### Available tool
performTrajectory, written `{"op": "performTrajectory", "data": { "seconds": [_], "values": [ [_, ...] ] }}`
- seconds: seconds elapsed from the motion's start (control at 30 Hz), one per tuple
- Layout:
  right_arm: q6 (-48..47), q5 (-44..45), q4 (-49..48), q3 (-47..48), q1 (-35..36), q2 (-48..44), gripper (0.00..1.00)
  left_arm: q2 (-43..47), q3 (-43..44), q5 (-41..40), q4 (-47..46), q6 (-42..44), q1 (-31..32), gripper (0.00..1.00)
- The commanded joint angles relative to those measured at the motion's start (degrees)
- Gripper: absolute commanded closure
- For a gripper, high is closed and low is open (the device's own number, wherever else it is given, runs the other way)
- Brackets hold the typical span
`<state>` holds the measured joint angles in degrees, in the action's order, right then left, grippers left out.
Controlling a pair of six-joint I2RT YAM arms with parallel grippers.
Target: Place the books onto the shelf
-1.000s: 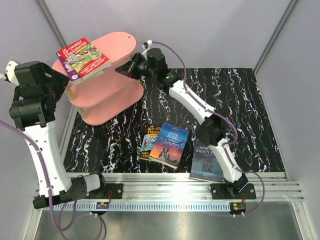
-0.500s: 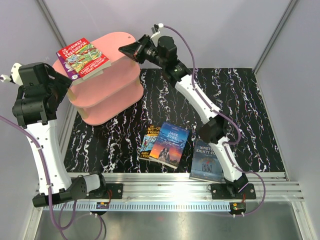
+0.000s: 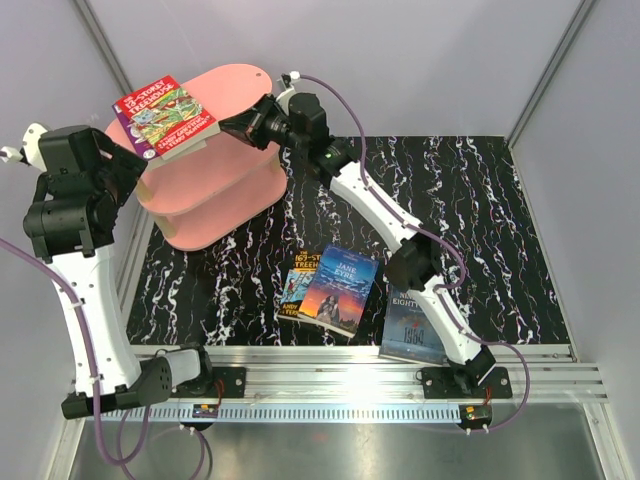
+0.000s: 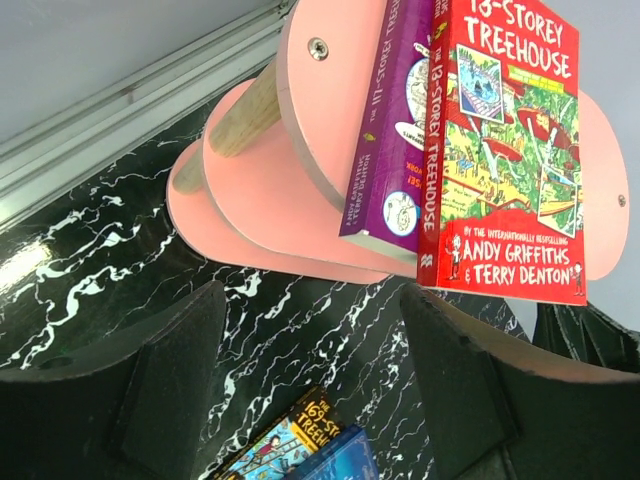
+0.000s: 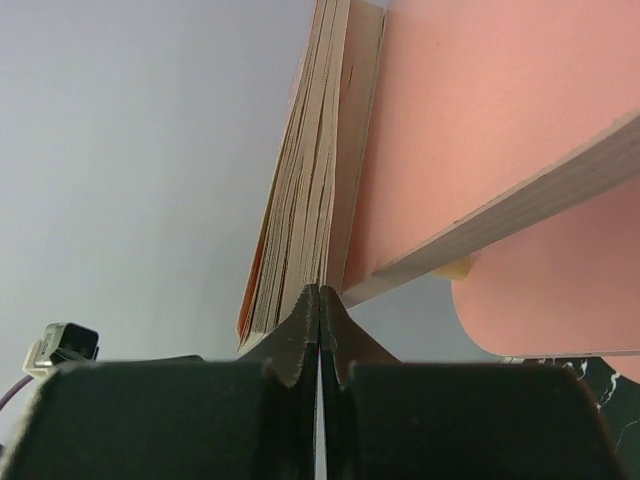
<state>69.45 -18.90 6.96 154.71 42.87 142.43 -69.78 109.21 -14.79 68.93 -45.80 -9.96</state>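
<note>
The pink shelf (image 3: 215, 175) stands at the back left. On its top board lies the red Treehouse book (image 3: 165, 115) stacked on a purple book (image 4: 395, 120), both overhanging the board's front edge near its left end. My right gripper (image 3: 228, 128) is shut on nothing, its tip right at the stack's page edges (image 5: 310, 170) beside the top board (image 5: 480, 130); whether it touches them I cannot tell. My left gripper (image 4: 310, 380) hangs open and empty left of the shelf. The blue-yellow Treehouse book (image 3: 297, 285), Jane Eyre (image 3: 338, 290) and Nineteen Eighty-Four (image 3: 412, 325) lie on the table.
Black marbled tabletop (image 3: 470, 210) stretches to the right of the shelf. Grey walls close in the left, back and right. A metal rail (image 3: 340, 375) with the arm bases runs along the near edge. Nineteen Eighty-Four is partly covered by the right arm's lower link.
The right gripper swung up above the top board, then came back down and left to the books' edge. The left arm shifted only slightly. The books did not move.
</note>
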Motion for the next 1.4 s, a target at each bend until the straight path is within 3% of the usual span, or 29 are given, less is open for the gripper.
{"op": "performTrajectory", "data": {
  "seconds": [0.0, 0.53, 0.73, 0.77, 0.9, 0.93, 1.03, 1.2, 1.27, 1.37],
  "values": [
    [-0.28, 1.58, -2.57, 1.99, 0.98, -1.72, 1.00, 2.19, -0.13, -1.92, -0.46, 0.98, 0.37, 0.27],
    [-0.01, 3.25, -3.01, 3.23, 4.94, -1.36, 1.00, 8.08, -2.68, -7.80, 1.47, 3.26, 3.01, 0.25],
    [-5.97, 4.13, 0.94, -3.07, 4.59, -8.21, 1.00, 10.88, -2.34, -8.77, 0.68, 5.46, 3.19, 0.18],
    [-6.86, 4.74, 1.64, -5.10, 4.15, -11.70, 0.95, 11.07, -2.07, -8.77, 0.68, 5.89, 3.19, 0.15],
    [-8.19, 5.27, 1.91, -20.03, -0.06, -22.79, 0.37, 11.95, -2.42, -4.91, -0.54, 6.43, 3.28, 0.12],
    [-8.54, 5.45, 2.26, -25.72, -2.42, -25.16, 0.10, 12.21, -2.94, -3.86, -1.07, 6.25, 3.36, 0.12],
    [-12.40, 6.94, 5.42, -35.07, -6.99, -34.83, 0.00, 12.82, -5.14, 0.89, -3.43, 5.20, 3.28, 0.11],
    [-23.98, 12.56, 21.14, -44.38, -10.18, -48.37, 0.00, 17.30, -19.79, 9.68, -10.99, 1.07, 6.16, 0.07],
    [-25.76, 14.40, 25.19, -49.13, -10.18, -53.71, 0.00, 19.67, -25.42, 10.39, -16.35, 0.19, 9.67, 0.07],
    [-25.77, 16.60, 30.55, -63.53, -10.53, -61.81, 0.00, 20.65, -36.67, 8.38, -21.54, -0.60, 21.26, 0.07]
  ]
}}
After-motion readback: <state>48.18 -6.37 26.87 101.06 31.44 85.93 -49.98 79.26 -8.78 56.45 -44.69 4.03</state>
